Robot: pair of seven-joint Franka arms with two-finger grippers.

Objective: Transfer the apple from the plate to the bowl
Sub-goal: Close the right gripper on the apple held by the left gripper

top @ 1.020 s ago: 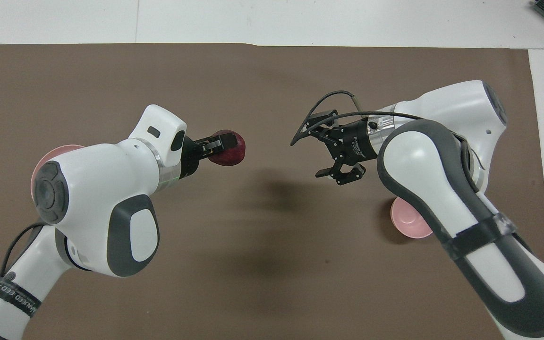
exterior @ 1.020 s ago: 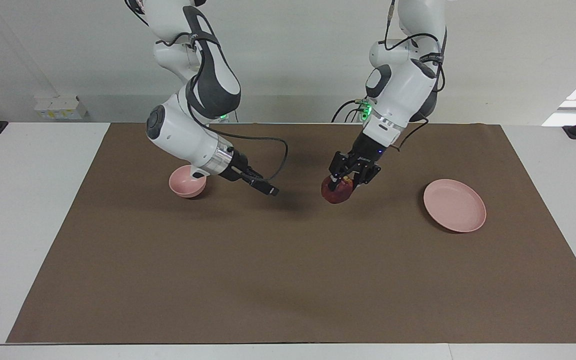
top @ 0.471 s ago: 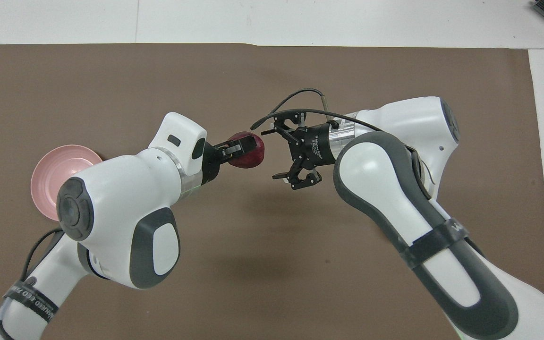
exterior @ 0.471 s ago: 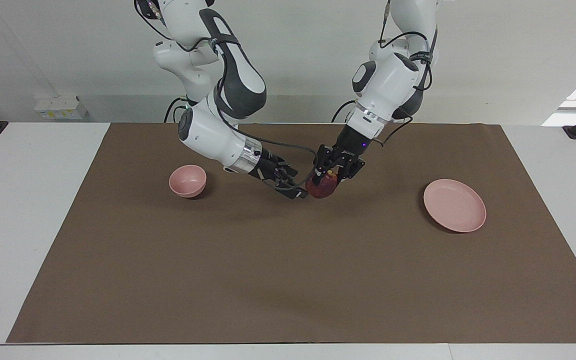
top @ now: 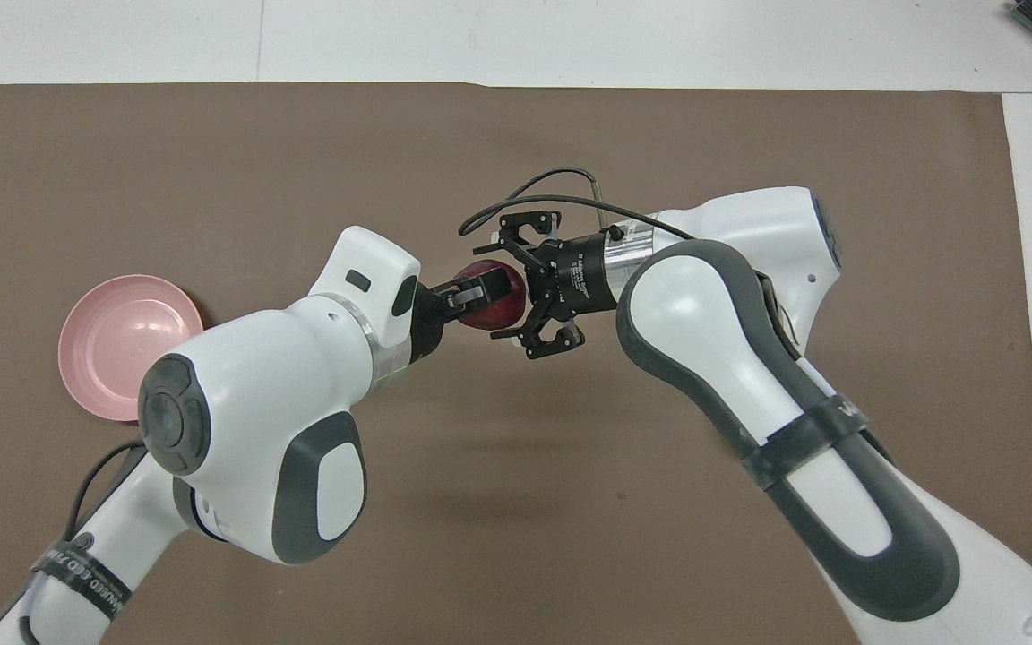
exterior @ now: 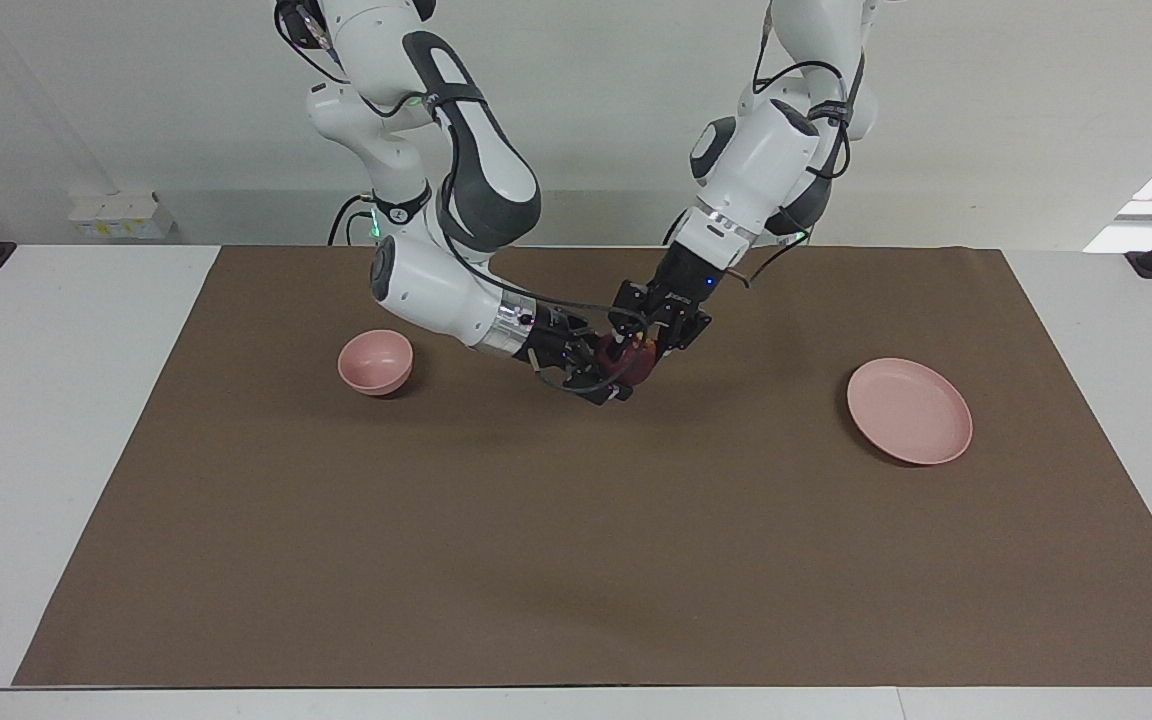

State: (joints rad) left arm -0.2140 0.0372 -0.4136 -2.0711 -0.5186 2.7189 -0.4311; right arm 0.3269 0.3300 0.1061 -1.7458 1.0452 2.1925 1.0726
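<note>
Mid-air handover over the middle of the desk: the left end effector (top: 478, 296) grips the apple (top: 496, 307) while the right end effector (top: 525, 278), fingers spread wide, has closed in around it from a second ago. The plate (exterior: 909, 411) lies empty; the bowl (exterior: 375, 362) waits toward the right arm's end.
</note>
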